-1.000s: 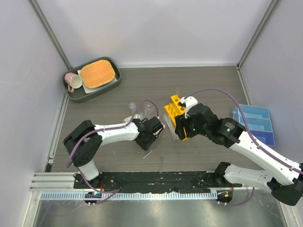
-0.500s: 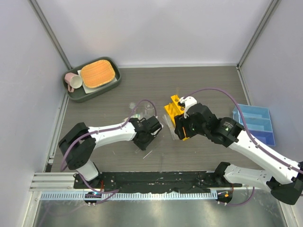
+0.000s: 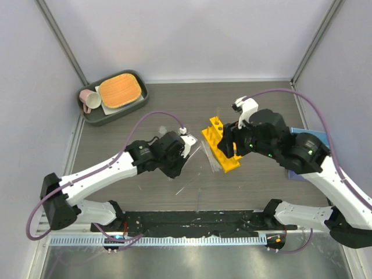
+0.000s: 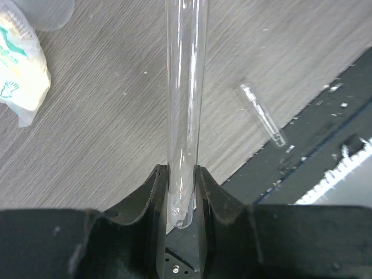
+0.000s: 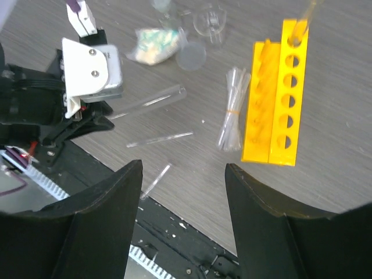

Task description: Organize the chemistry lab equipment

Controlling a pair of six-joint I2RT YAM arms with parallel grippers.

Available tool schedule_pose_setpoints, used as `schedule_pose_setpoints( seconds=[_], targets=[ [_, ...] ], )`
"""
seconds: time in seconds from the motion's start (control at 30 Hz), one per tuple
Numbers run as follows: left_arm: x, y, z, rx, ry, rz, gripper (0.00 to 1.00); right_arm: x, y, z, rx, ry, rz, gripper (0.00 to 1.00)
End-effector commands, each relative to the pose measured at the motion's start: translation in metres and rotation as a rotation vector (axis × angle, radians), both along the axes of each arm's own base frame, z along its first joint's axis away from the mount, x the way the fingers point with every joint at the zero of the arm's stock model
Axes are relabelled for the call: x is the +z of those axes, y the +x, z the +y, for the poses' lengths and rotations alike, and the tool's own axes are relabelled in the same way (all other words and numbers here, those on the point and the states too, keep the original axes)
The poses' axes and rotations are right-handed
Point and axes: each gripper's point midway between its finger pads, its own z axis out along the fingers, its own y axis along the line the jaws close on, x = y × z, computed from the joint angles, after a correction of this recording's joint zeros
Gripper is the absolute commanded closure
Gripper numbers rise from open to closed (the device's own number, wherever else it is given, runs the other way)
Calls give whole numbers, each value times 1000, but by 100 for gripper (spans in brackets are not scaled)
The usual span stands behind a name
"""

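Both arms have risen since a second ago. My left gripper (image 4: 180, 174) pinches a thin clear glass tube (image 4: 185, 87) by its rounded end. My right gripper (image 5: 183, 165) hangs spread and empty, with the yellow-orange holed test tube rack (image 5: 279, 110) beyond it on the grey table (image 5: 349, 145). Green print on the crumpled white packet (image 4: 20, 75) is unreadable.

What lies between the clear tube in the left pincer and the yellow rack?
The clear pipette bundle lies there, beside the rack and apart from the tube; the right wrist view shows it.
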Motion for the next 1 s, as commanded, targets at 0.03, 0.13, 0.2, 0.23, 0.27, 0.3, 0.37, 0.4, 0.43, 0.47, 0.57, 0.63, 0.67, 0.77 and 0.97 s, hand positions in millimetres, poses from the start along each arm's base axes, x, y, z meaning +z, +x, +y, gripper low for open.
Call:
schedule_pose_setpoints(
  seconds=[0.03, 0.13, 0.2, 0.23, 0.27, 0.3, 0.37, 0.4, 0.43, 0.47, 0.57, 0.63, 0.67, 0.77, 0.97],
  targets=[
    [57, -19, -21, -79, -245, -12, 79, 47, -26, -6, 80, 62, 6, 36],
    [80, -34, -24, -126, -367, -12, 79, 67, -43, 4, 154, 138, 37, 36],
    [104, -42, -26, -160, -473, -37, 79, 81, -56, 11, 218, 201, 56, 36],
    [107, -47, -26, -172, -502, -33, 79, 84, -59, 14, 232, 215, 64, 36],
    [116, -53, -29, -203, -553, -35, 79, 94, -65, 17, 267, 243, 68, 36],
    [128, -60, -25, -224, -600, -51, 79, 97, -68, 19, 282, 253, 78, 36],
    [137, -69, -25, -262, -658, -47, 79, 104, -72, 24, 312, 271, 92, 37],
    [141, -74, -24, -278, -680, -49, 79, 107, -79, 28, 345, 288, 114, 37],
    [146, -79, -21, -292, -708, -53, 79, 111, -80, 32, 365, 307, 114, 37],
    [152, -82, -22, -307, -735, -55, 79, 113, -82, 36, 382, 318, 124, 37],
    [158, -94, -19, -354, -779, -42, 80, 117, -88, 48, 437, 350, 160, 36],
    [157, -100, -19, -372, -794, -23, 80, 120, -88, 56, 459, 368, 175, 37],
    [160, -101, -19, -381, -808, -29, 81, 120, -88, 58, 465, 374, 183, 37],
    [162, -105, -18, -398, -828, -31, 81, 120, -85, 69, 486, 388, 199, 37],
    [165, -109, -17, -420, -851, -37, 81, 117, -82, 82, 511, 411, 224, 39]
  ],
)
